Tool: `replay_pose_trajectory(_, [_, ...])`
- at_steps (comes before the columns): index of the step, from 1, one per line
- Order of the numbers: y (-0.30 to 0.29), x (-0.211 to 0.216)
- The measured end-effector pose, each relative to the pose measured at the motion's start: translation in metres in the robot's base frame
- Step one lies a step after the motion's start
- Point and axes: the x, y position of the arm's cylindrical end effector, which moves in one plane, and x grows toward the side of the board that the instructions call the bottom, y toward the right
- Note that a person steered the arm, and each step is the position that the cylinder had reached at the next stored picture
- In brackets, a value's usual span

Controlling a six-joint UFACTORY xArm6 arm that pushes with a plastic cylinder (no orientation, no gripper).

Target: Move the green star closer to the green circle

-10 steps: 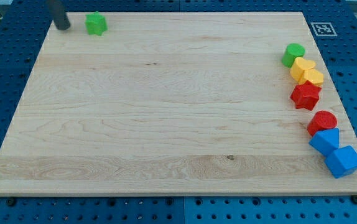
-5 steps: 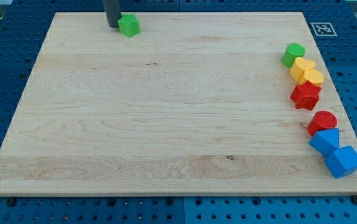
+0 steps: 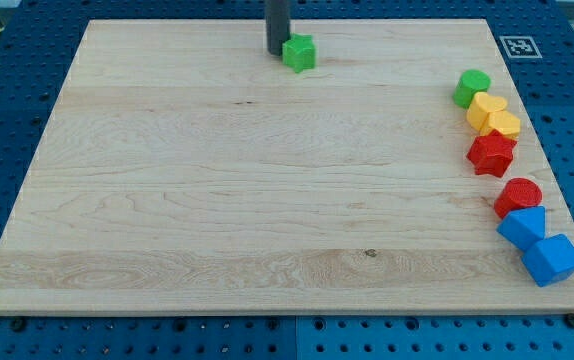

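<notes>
- Pale wooden board (image 3: 217, 180): visible grain, matt, smooth.
- Small green star-shaped block (image 3: 299, 52) touching my tip (image 3: 276, 52): plastic-looking, matt.
- Straight dark rod (image 3: 278, 22): matt.

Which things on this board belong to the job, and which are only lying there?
Job: green star, green circle, my tip touching the star's left side.

Lying about: yellow blocks, red star, red circle, two blue blocks.

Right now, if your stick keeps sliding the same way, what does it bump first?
My tip sits against the green star's left side, so sliding rightward it meets that star first; the green circle lies farther right.
</notes>
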Motion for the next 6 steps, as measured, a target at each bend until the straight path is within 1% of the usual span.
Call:
replay_pose_trajectory(1, [0.017, 0.013])
replay_pose_trajectory(2, [0.019, 0.045])
replay_pose_trajectory(3, [0.037, 0.051])
replay_pose_trajectory(4, [0.063, 0.04])
replay_pose_trajectory(5, [0.093, 0.039])
replay_pose_trajectory(6, [0.099, 0.018])
